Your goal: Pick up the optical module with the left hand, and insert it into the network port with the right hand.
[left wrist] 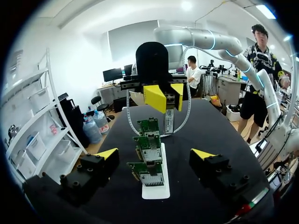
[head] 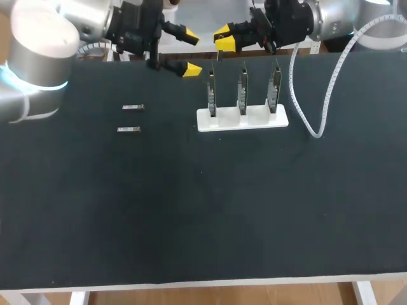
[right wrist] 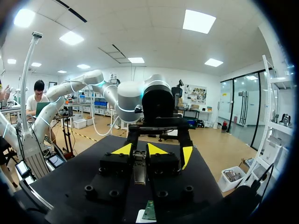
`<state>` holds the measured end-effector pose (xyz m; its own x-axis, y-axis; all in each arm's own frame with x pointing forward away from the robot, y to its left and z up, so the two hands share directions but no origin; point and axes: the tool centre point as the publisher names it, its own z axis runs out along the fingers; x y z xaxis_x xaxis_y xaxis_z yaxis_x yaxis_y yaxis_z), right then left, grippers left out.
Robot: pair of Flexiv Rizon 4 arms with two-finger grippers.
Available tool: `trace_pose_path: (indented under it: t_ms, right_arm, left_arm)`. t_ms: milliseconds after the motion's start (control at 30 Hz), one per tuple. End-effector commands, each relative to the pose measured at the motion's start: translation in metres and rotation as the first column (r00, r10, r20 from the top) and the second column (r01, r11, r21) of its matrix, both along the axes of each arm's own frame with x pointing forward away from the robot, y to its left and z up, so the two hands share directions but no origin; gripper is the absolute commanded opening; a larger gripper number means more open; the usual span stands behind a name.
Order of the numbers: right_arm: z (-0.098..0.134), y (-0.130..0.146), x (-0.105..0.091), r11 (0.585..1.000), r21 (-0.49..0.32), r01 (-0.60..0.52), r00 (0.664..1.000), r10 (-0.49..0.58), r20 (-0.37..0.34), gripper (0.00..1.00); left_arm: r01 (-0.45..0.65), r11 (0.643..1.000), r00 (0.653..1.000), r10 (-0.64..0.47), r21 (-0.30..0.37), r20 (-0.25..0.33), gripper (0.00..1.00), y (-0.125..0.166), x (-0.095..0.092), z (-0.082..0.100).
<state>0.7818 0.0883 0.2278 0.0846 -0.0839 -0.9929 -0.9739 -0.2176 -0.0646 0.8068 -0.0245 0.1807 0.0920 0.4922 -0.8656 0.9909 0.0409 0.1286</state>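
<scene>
Black table (head: 191,216) – covers nearly the whole head view.
Left arm (head: 38,57) and right arm (head: 343,19), silver, come in at the far corners; a white ribbed cable (head: 327,95) loops down from the right one onto the table.
White holder (head: 257,118), right of centre near the far edge, with three green boards (head: 242,86) upright in a row. Any lettering on them is too small to read.
Left gripper (head: 191,53) is beside the holder's left end, its fingers spread wide and holding nothing.
Right gripper (head: 223,37) is clamped on a module (right wrist: 139,171), which hangs from it above the leftmost board.
Two spare modules (head: 132,107) lie flat on the table, well left of the holder – one just nearer than the other.
</scene>
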Motion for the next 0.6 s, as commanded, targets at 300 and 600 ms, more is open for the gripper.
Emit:
trace_pose_path:
  t_ms: [300, 600]
  right_arm:
    - [0.0, 0.0, -0.001, 1.0, -0.001, 0.002, 1.0, -0.002, 0.001, 0.0]
    - [0.0, 0.0, -0.001, 1.0, -0.001, 0.002, 1.0, -0.002, 0.001, 0.0]
  left_arm:
    - [-0.012, 1.0, 0.999, 0.011, -0.012, -0.047, 1.0, 0.006, -0.003, 0.003]
    - [-0.007, 1.0, 0.999, 0.008, 0.003, -0.044, 1.0, -0.005, 0.004, -0.006]
